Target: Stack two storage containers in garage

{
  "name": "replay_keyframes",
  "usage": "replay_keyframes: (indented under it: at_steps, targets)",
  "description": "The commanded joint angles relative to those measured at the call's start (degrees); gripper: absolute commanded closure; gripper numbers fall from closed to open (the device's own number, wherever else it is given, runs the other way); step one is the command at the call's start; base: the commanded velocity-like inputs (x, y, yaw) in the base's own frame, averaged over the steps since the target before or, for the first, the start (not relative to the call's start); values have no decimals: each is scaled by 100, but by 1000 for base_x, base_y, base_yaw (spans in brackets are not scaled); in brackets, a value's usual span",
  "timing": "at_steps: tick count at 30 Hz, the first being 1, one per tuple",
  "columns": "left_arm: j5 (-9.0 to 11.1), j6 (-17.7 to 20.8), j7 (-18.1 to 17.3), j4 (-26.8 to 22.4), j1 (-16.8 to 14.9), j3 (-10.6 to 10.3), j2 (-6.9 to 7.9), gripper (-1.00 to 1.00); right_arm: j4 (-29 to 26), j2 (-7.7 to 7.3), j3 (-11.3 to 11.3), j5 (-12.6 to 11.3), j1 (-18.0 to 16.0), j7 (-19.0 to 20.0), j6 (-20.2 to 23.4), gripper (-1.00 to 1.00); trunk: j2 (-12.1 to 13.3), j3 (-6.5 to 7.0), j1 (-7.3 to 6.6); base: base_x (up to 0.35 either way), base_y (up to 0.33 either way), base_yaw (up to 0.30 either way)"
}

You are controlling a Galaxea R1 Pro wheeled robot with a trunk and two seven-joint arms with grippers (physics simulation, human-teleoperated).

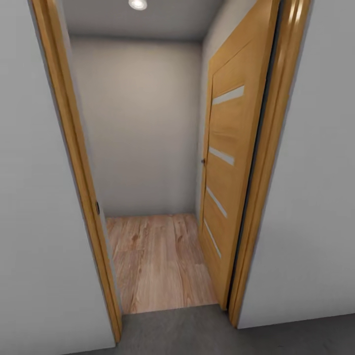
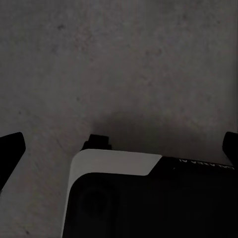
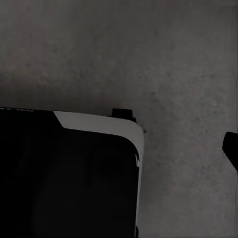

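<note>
Concrete floor (image 1: 197,330), one open door (image 1: 229,162)

Grey concrete floor (image 1: 197,335) (rough, dark) meets wood planks (image 1: 158,261)

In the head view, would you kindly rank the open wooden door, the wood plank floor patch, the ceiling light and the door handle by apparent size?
1. Open wooden door, though it stands nearer the camera.
2. Wood plank floor patch.
3. Ceiling light, cut by the frame edge.
4. Door handle, tiny.
</note>
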Motion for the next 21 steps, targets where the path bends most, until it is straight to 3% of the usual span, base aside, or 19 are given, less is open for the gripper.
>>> replay_keyframes:
  at_steps: [1,16,21]
  targets:
    - [49,-20,11,7,-5,-49,-4,-100,18,-4,34,-60,-7,36,-33,-100,-5,-7,4,322,-1,179]
    - [49,-20,12,8,-5,-49,-7,-100,17,-9,34,-60,-7,35,-28,-100,-5,-7,4,322,0,252]
    - [49,-28,11,12,-5,-49,-7,-100,18,-10,34,-67,-7,35,-33,-100,-5,-7,4,322,0,71]
